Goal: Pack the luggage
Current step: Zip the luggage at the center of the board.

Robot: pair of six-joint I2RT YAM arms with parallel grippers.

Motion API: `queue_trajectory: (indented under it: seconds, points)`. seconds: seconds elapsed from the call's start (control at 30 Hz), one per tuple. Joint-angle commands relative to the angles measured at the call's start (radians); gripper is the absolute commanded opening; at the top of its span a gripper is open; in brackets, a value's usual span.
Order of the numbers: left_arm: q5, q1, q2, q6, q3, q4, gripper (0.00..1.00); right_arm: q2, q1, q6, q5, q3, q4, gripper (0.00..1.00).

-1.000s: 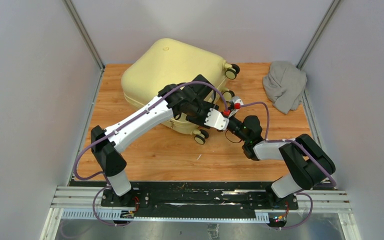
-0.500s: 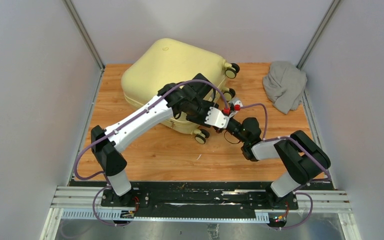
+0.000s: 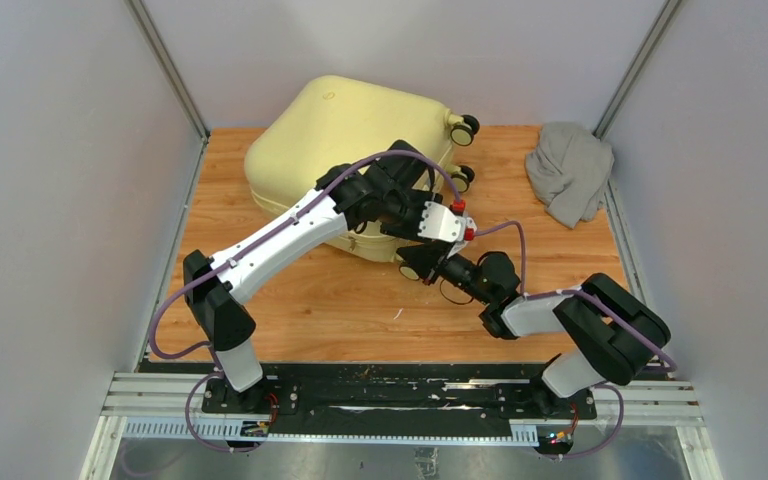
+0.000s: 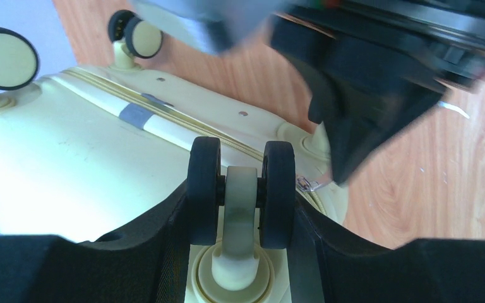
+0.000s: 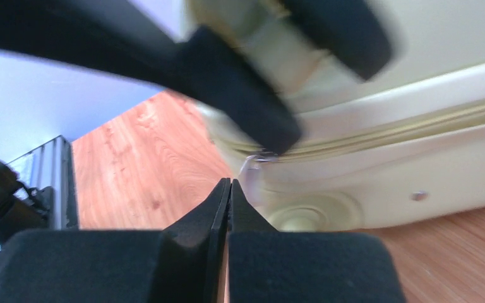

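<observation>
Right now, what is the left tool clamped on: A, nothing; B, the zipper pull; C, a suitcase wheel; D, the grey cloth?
C: in the left wrist view, the left tool has its fingers pressed against both sides of a black-and-cream wheel of the luggage.

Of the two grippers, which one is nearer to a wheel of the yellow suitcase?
Left. The left gripper clamps one wheel between its fingers. The right gripper, shut, points at the suitcase seam close by, apart from that wheel.
</observation>
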Motion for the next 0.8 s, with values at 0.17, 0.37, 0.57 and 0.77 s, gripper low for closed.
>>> queue_trajectory:
  seconds: [0.17,0.37,0.57,0.77]
  points:
    - [-0.083,0.014,-0.036,-0.181,0.093,0.373,0.00,-0.052,0.102,-0.052,0.018,-0.013,0.010,0.00]
    - [-0.073,0.011,-0.035,-0.194,0.101,0.367,0.00,-0.145,0.101,-0.113,0.157,-0.054,-0.073,0.12]
    - [-0.066,0.010,-0.050,-0.184,0.096,0.360,0.00,-0.315,-0.020,-0.118,0.176,-0.086,-0.318,0.43]
    - [-0.059,0.008,-0.041,-0.208,0.122,0.360,0.00,-0.270,-0.073,-0.123,0.103,-0.048,-0.318,0.54]
